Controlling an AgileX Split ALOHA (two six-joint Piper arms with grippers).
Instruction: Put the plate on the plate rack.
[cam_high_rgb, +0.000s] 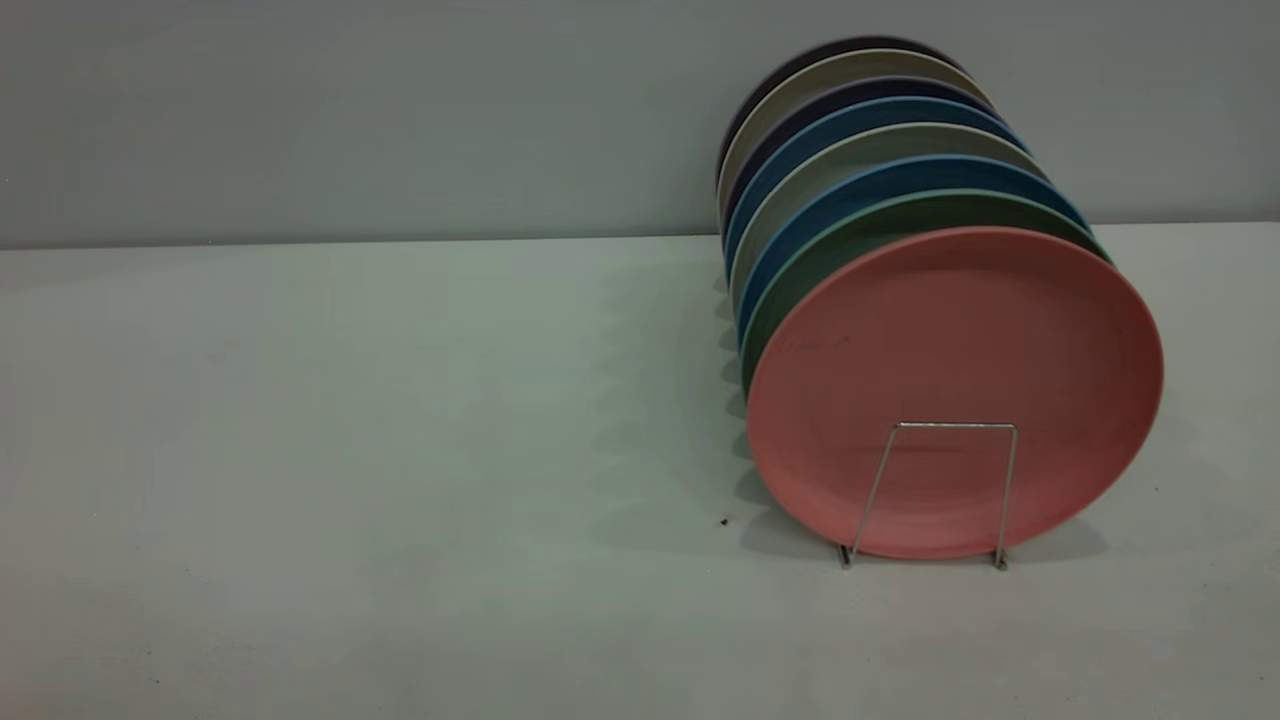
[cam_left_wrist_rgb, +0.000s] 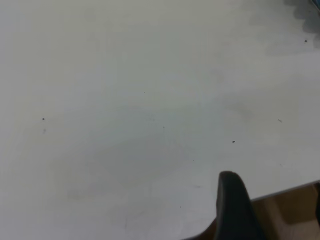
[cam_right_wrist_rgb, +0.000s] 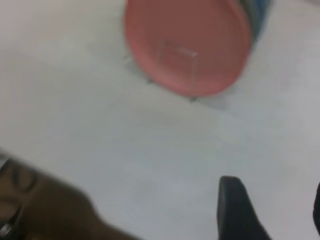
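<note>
The salmon-pink plate (cam_high_rgb: 955, 390) stands upright in the front slot of the wire plate rack (cam_high_rgb: 955, 425), behind its foremost loop. In the right wrist view the plate (cam_right_wrist_rgb: 200, 30) and the rack's loop (cam_right_wrist_rgb: 186, 50) lie some way beyond my right gripper (cam_right_wrist_rgb: 272, 210), which is open and empty over bare table. My left gripper (cam_left_wrist_rgb: 275, 210) is open and empty above the table's edge, away from the rack. Neither arm shows in the exterior view.
Behind the pink plate the rack holds a row of several more upright plates, among them a teal-green one (cam_high_rgb: 900, 225) and blue ones (cam_high_rgb: 900, 180). The white table (cam_high_rgb: 400, 450) stretches left of the rack. Its edge (cam_left_wrist_rgb: 285, 192) shows in the left wrist view.
</note>
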